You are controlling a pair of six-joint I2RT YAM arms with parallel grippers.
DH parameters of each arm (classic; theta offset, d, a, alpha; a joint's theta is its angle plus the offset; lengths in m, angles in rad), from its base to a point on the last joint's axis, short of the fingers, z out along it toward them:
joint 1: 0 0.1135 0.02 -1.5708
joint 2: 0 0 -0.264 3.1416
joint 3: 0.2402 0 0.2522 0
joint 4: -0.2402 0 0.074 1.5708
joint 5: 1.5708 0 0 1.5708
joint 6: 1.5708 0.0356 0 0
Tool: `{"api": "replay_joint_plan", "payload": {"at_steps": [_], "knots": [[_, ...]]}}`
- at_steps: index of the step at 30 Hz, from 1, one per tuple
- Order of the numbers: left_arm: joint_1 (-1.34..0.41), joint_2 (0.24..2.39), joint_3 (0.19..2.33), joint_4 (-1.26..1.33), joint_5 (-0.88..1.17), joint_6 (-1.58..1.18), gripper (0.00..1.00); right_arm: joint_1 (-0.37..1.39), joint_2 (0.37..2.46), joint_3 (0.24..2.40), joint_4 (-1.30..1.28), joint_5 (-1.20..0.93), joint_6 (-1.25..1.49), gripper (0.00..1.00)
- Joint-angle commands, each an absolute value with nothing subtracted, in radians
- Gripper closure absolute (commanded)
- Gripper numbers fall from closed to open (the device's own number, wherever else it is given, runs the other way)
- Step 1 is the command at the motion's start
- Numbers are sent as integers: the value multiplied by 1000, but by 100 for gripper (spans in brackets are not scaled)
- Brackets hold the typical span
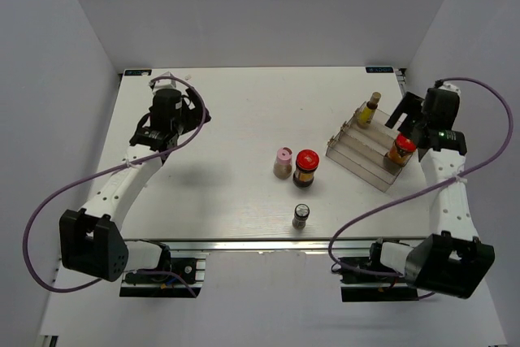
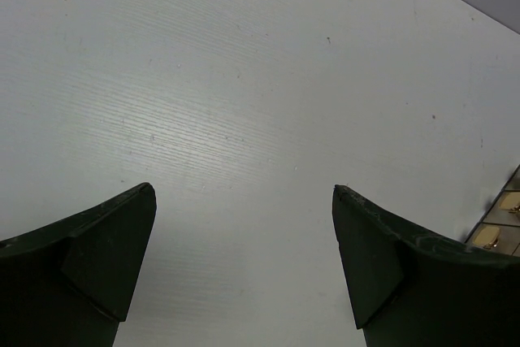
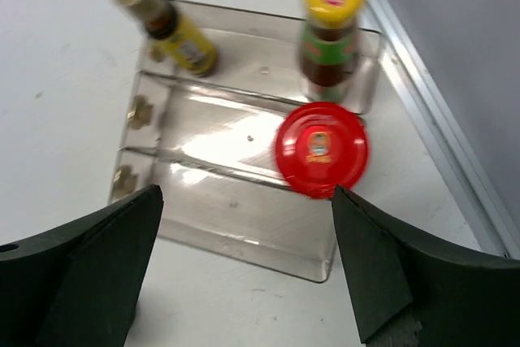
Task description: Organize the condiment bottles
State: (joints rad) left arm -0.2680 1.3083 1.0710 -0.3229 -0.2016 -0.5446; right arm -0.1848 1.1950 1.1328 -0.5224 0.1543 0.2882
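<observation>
Farthest to the left of the rack, the left gripper [image 2: 244, 201] hung over bare table [image 1: 227, 119], well apart from the rack. Its jaws were spread wide and had hold of nothing.

Closer to the rack, but still clear of its left side, three of the condiment bottles stood upright on the table. The pink-capped shaker [image 1: 283, 162] and the first red-lidded jar [image 1: 306, 167] stood just beside each other. The grey-capped shaker [image 1: 301, 215] stood alone, nearer the arms' bases than those two.

The clear stepped rack [image 1: 357, 148] sat on the right part of the table. In the right wrist view, a slim yellow-labelled bottle [image 3: 166, 26] stood on the rack's top step towards its left end. A second, yellow-capped bottle [image 3: 331, 26] stood on the same step at the right end. The overhead view showed only one of these bottles clearly, at the rack's far corner.

The second red-lidded jar [image 3: 321, 149] stood upright at the rack's right end, on a step below the bottles; which step could not be told.

The right gripper [image 3: 244, 201] hovered over the rack's right end with its jaws fully apart. They gripped nothing, and the jar's lid showed just ahead of the right fingertip.
</observation>
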Motion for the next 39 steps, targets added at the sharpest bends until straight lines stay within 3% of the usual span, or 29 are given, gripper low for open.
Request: {"api": "replay_joint_plan", "payload": {"at_steps": [1,5,11,21,32,37,39], "knots": [[-270,1252,1051,-336,-204,-558,2,-69,1134,1175,-540,84,224,11],[-271,1242,1035,-334,-207,-564,2,267,1140,1177,-569,103,146,11],[-270,1256,1031,-356,-206,-574,2,561,1196,1164,-557,199,103,11],[-270,1236,1008,-362,-201,-575,2,657,1370,1161,-543,227,126,11],[-270,1226,999,-357,-207,-572,2,675,1416,1091,-597,244,199,11],[-270,1226,996,-354,-209,-572,2,675,1420,1075,-586,230,218,19],[-270,1226,994,-356,-209,-572,2,675,1414,1072,-558,219,216,28]]}}
